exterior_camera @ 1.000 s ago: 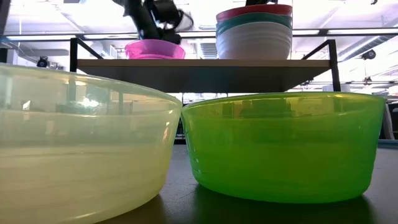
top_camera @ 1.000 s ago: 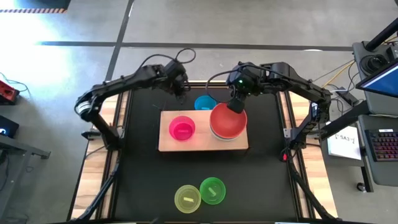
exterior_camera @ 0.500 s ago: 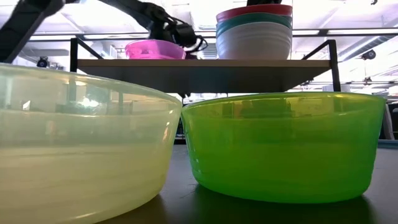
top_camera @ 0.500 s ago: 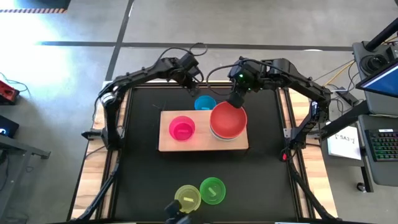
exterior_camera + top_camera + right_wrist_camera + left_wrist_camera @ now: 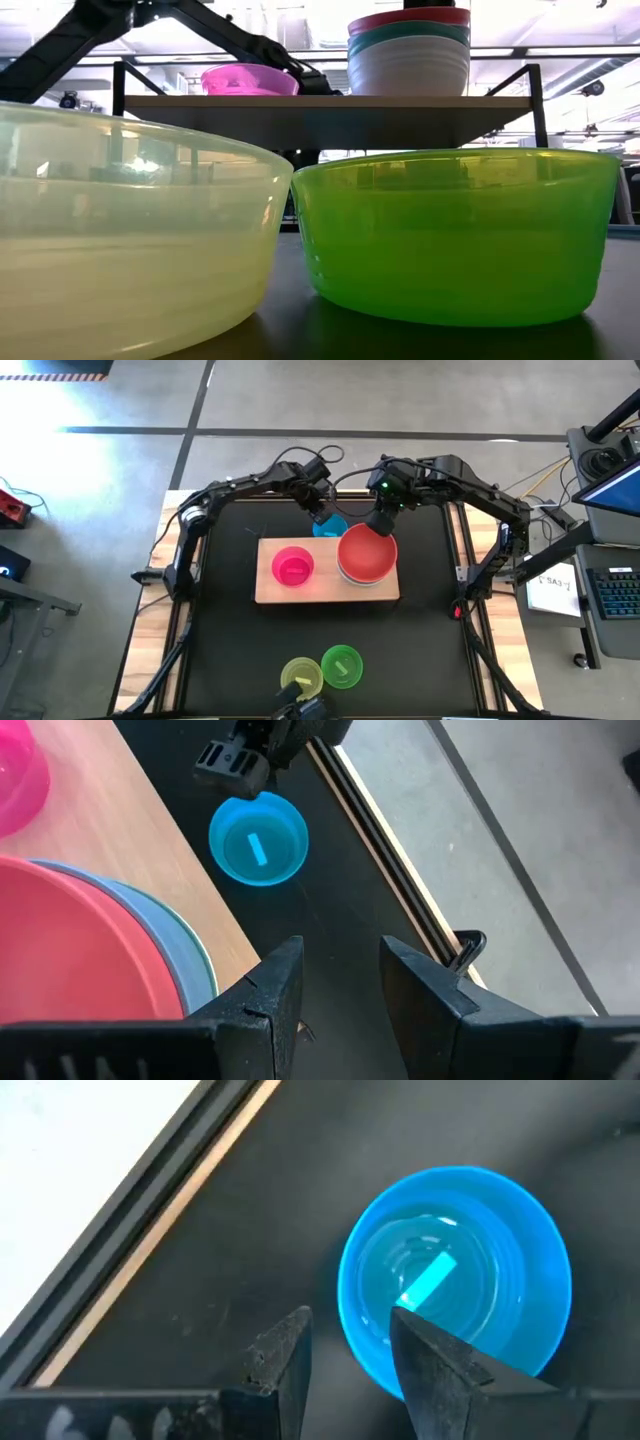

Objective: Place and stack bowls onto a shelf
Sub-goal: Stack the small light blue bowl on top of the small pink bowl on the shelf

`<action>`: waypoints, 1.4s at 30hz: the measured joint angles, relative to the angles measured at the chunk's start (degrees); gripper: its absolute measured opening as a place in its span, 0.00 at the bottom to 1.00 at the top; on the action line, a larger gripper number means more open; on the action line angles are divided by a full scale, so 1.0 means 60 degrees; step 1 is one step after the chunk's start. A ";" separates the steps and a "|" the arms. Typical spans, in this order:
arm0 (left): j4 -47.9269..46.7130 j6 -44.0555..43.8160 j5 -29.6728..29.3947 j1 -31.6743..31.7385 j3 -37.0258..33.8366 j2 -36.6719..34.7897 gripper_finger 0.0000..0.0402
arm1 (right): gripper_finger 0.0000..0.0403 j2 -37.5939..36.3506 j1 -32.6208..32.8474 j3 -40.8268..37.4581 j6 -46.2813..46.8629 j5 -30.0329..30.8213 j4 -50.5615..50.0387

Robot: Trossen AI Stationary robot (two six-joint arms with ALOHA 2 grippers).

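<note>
We are seeing the left gripper (image 5: 322,512) hanging over the cyan bowl (image 5: 330,526), which is sitting on the black mat (image 5: 225,630) just behind the shelf (image 5: 275,592), apart from its back edge. In the left wrist view its fingers (image 5: 440,1370) are spread, with the near rim of the cyan bowl (image 5: 455,1275) showing beside one tip; we cannot tell whether a finger is touching the rim. The right wrist view is showing the left gripper (image 5: 236,765) right at the cyan bowl's (image 5: 258,843) far edge. The right gripper (image 5: 378,520) is hovering over the back of the big stack, red bowl (image 5: 367,554) on top; its fingers (image 5: 425,995) are spread too, holding nothing, with only mat between them. In the low view the stack is reading red (image 5: 408,17), teal (image 5: 408,32), white bowl (image 5: 408,66) at the bottom, on the shelf (image 5: 325,102); a slate-blue rim (image 5: 165,935) is peeking out under the red one in the right wrist view. The magenta bowl (image 5: 292,567) is sitting alone on the shelf's left half, well apart from the stack. The yellow-green bowl (image 5: 301,678) and green bowl (image 5: 341,665) are sitting side by side, touching or nearly so, on the mat at the front, well apart from the shelf.
</note>
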 joint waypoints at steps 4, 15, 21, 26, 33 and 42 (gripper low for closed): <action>0.0105 0.0023 0.0150 0.0008 0.0000 0.0234 0.30 | 0.31 0.0004 -0.0014 -0.0078 -0.0004 0.0000 0.0001; 0.0350 -0.0095 0.0314 0.0008 0.0000 0.0752 0.30 | 0.31 0.0004 -0.0038 -0.0177 -0.0120 0.0000 -0.0033; 0.0320 -0.0245 0.0560 0.0008 -0.0007 0.1127 0.30 | 0.31 0.0004 -0.0038 -0.0274 -0.0135 -0.0002 -0.0033; 0.0344 -0.0261 0.0742 -0.0011 -0.0018 0.1265 0.29 | 0.31 0.0004 -0.0038 -0.0426 -0.0168 -0.0003 -0.0036; 0.0384 -0.0241 0.0744 -0.0011 -0.0018 0.1265 0.07 | 0.31 0.0004 -0.0071 -0.0681 -0.0160 -0.0004 -0.0033; 0.0232 -0.0395 0.0744 0.0004 -0.0018 0.1159 0.00 | 0.31 0.0004 -0.0071 -0.0705 -0.0030 -0.0004 -0.0036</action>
